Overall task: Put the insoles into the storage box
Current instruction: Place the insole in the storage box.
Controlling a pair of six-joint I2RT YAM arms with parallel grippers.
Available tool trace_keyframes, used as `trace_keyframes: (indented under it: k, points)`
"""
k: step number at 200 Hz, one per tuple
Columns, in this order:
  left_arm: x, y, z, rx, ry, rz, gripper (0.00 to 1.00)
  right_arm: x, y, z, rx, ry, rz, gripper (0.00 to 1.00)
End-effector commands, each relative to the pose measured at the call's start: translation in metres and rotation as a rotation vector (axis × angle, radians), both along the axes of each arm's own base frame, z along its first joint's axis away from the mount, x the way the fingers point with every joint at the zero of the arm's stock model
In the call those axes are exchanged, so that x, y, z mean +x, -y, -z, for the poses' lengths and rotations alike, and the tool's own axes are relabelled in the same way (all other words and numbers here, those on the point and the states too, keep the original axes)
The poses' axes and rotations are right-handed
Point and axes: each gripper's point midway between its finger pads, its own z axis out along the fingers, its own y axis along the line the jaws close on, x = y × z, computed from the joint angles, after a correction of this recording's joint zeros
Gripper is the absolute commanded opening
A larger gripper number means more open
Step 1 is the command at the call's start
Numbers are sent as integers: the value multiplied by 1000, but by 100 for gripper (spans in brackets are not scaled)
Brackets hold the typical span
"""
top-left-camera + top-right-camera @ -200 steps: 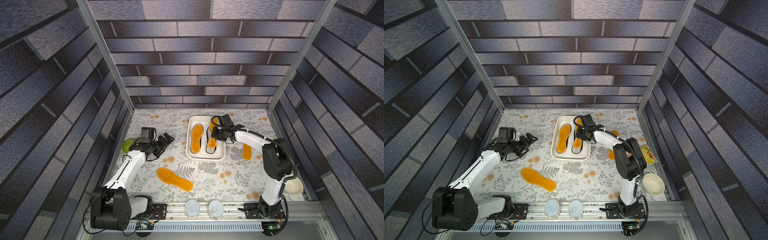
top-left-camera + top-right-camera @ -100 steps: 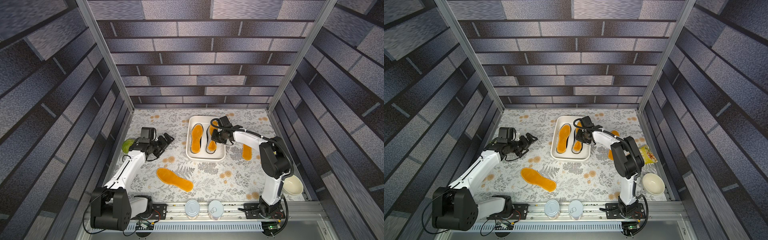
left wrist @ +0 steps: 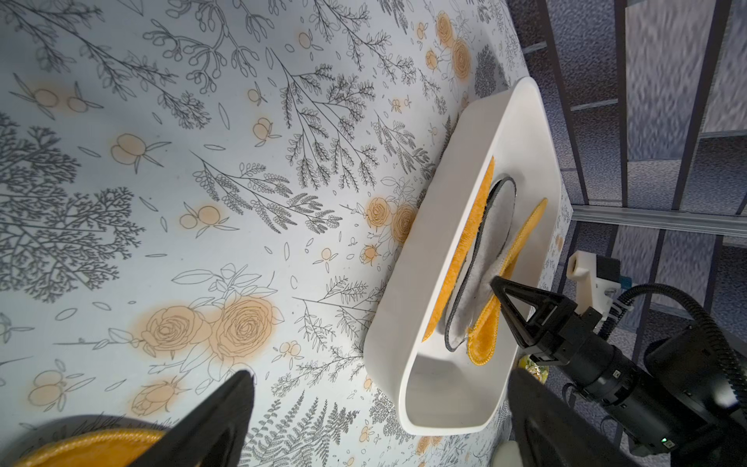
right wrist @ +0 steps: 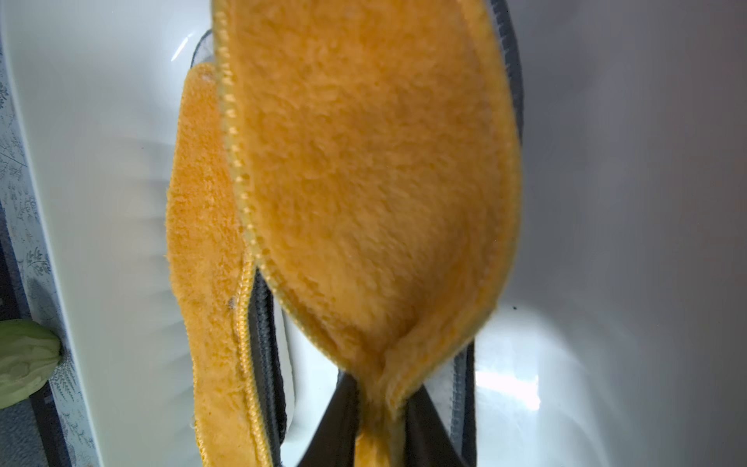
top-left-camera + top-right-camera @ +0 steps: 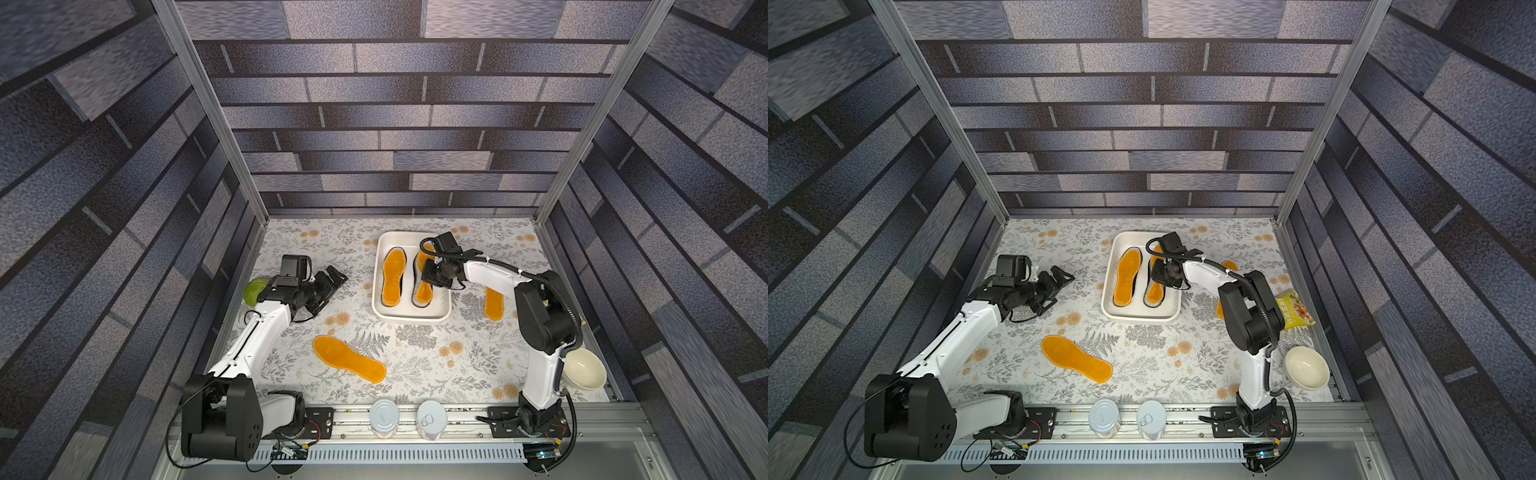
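**Right gripper (image 4: 384, 390) pinching an orange insole in the storage box (image 5: 411, 321); left gripper (image 5: 336, 277) open and empty**

Your right gripper is down inside the storage box. Its fingers are closed on the held insole (image 4: 364, 161), and the right wrist view shows the fuzzy fabric bunched up between them. In both top views that insole runs along the half of the box nearer the right arm. It lies over a grey felt insole (image 3: 479, 263) with dark edging. In the left wrist view the held insole seems to bow upward. The view is too oblique to tell you whether its ends rest fully on the felt.

A second orange insole (image 5: 394, 276) lies flat in the other half of the box. A dark rim shows around it, but you cannot tell from here what lies beneath.

Your left gripper sits above the floral cloth (image 5: 436, 345) on the left arm's side, well apart from the box. Its jaws are spread wide with nothing between them.

Two orange insoles lie outside the box:
- The loose orange insole (image 5: 349, 359) is on the cloth between the two arms, on the near side of the box.
- The fourth orange insole (image 5: 493, 303) is just beside the box on the right arm's side, partly hidden by that arm.

A cream bowl (image 5: 584, 370) stands near the right arm's base.
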Motion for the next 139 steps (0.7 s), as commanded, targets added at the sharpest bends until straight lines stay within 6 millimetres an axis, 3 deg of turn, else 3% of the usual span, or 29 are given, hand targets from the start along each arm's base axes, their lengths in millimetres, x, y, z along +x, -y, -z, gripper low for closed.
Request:
trace_keyframes:
  k: [1, 64, 106, 139]
  points:
    - [-3, -1, -3, -1, 15, 6, 100, -1, -3, 1, -15, -13, -3, 23]
    - [-3, -2, -4, -2, 19, 5, 100, -1, -7, 3, 0, -18, -8, 25]
    - [-3, -2, -5, -2, 22, 6, 100, 0, -6, 0, -4, -12, -6, 36]
    - [-4, -2, -5, -3, 20, 4, 100, -1, -8, -1, -1, -13, -9, 39]
